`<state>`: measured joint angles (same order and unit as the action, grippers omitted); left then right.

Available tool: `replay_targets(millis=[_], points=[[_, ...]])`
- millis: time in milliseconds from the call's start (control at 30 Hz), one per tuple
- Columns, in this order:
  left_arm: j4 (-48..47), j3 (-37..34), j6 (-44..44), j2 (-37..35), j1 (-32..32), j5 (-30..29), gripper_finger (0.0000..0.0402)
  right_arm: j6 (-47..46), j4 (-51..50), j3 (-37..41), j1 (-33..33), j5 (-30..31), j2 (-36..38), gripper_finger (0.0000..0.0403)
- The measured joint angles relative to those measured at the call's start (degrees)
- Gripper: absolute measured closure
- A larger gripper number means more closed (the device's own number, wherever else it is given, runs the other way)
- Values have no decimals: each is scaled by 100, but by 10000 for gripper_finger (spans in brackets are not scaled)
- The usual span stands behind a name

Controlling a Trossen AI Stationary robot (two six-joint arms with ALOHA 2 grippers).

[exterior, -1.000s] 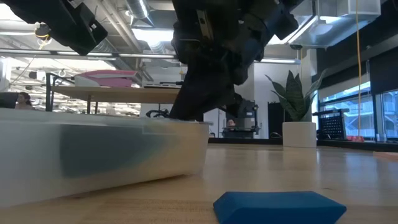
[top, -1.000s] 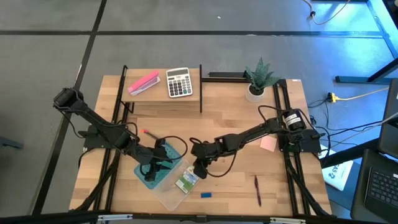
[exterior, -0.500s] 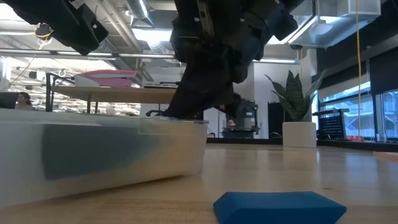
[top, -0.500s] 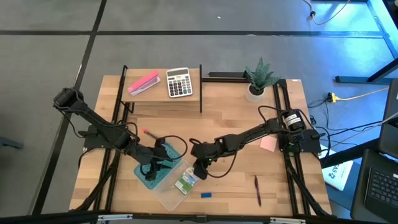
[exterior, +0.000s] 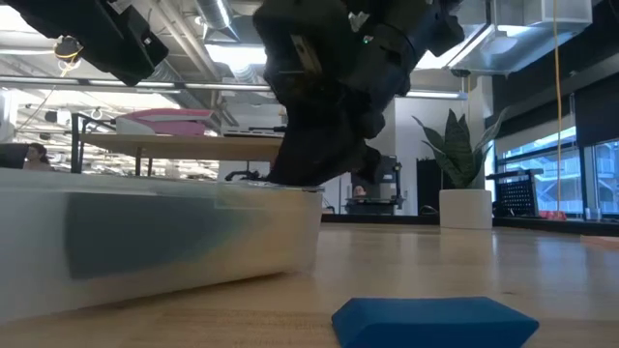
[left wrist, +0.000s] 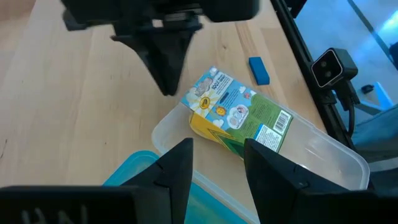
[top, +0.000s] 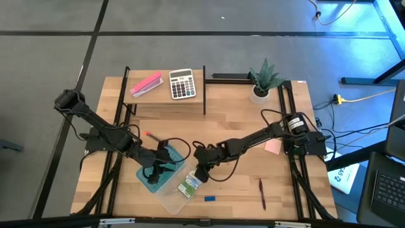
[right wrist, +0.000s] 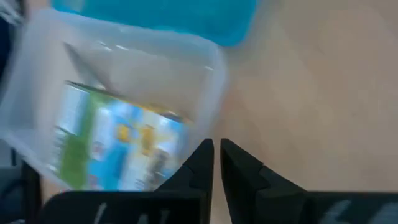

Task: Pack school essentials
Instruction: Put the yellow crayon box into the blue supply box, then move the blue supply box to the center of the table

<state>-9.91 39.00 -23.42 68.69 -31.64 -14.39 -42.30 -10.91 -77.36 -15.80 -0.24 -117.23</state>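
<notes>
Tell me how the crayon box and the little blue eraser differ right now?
The crayon box is the larger thing, printed in yellow, green and blue; the blue eraser is a small block of one plain colour. The crayon box lies inside the clear plastic container, while the blue eraser lies outside it on the bare wooden table. Both lie flat, and neither robot hand grips either one.
</notes>
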Motion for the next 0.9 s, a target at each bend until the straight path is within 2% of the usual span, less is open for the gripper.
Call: replay_targets(millis=[167, 467, 633, 900], points=[[-5, 0, 1, 1, 0, -4, 266, -191, 286, -7, -67, -255, -81, 370], [-90, -2, 2, 0, 0, -9, 266, -52, 189, -6, -60, -246, -75, 370], [-213, -2, -4, 0, 0, -10, 266, 211, -581, -115, 66, -243, 70, 370], [-247, -4, -159, 0, 0, -15, 266, 685, -2403, -947, 167, -246, 427, 370]])
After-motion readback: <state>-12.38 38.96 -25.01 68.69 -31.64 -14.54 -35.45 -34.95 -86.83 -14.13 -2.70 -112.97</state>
